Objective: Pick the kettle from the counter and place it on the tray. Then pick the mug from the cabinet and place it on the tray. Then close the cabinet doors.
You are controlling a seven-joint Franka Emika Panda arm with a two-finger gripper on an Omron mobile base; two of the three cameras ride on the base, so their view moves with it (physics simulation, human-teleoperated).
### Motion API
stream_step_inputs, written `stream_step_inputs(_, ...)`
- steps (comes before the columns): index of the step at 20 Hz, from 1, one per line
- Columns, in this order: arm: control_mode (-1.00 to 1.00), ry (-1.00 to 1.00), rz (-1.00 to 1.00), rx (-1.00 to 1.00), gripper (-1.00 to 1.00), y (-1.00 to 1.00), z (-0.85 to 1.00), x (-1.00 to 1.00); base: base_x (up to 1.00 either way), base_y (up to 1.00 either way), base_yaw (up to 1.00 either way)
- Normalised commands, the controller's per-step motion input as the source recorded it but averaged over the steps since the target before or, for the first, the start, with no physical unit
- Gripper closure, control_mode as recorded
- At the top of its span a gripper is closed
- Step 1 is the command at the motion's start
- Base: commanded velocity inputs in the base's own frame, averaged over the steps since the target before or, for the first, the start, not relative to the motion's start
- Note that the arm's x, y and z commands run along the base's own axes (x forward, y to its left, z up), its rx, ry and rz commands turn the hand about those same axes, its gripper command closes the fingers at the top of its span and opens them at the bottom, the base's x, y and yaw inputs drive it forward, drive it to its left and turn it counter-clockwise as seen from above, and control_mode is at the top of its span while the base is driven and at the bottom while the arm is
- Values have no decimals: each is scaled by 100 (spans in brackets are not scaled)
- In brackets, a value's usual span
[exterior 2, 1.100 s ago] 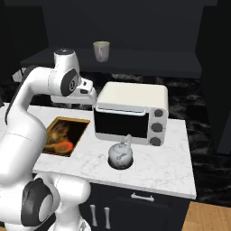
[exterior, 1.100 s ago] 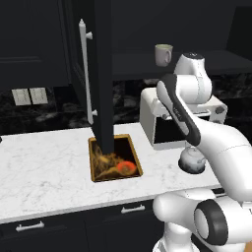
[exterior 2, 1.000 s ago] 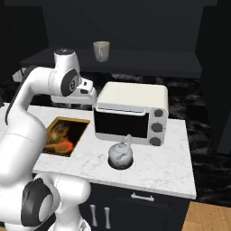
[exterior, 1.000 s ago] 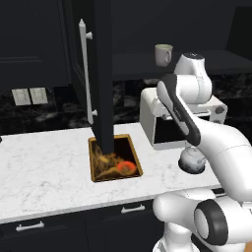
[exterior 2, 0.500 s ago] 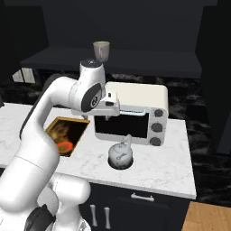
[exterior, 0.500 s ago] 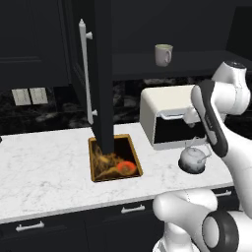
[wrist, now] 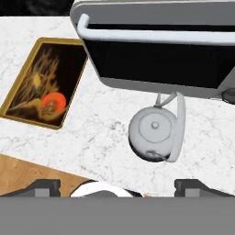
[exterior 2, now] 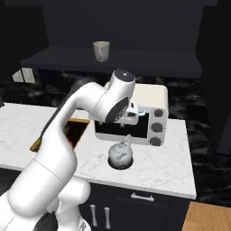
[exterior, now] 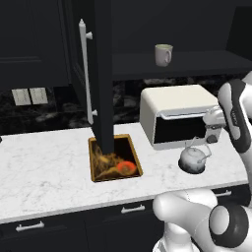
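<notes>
- Dark finger tips of the gripper (wrist: 117,186) stand spread wide apart and hold nothing; the hand looks straight down over the counter (wrist: 105,133).
- Glossy white-grey kettle (wrist: 154,134), one in number, stands on the marble just below the tips, close against the front of the toaster oven (wrist: 160,50), its looped handle up.
- Step in hand, as judged: the approach to the first pick. The next move calls for a descent that brings the spread tips to either side of the kettle's handle or body, clear of the oven door.
- One tray (wrist: 45,89), golden-rimmed, lies flat on the counter well apart from the kettle; nothing rests on it.
- One mug (exterior: 163,54) stands on the cabinet shelf (exterior: 197,63) above the oven.
- One cabinet door (exterior: 93,78), with its long silver bar, stands open over the tray in the left base view; a second cannot be made out.
</notes>
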Motion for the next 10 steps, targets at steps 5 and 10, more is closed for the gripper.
stream_step_inputs(5,-100,0,6,5,-100,-40,-55,10,0,0,0)
stream_step_inputs(10,-100,0,10,0,-100,-14,-72,24,0,0,0)
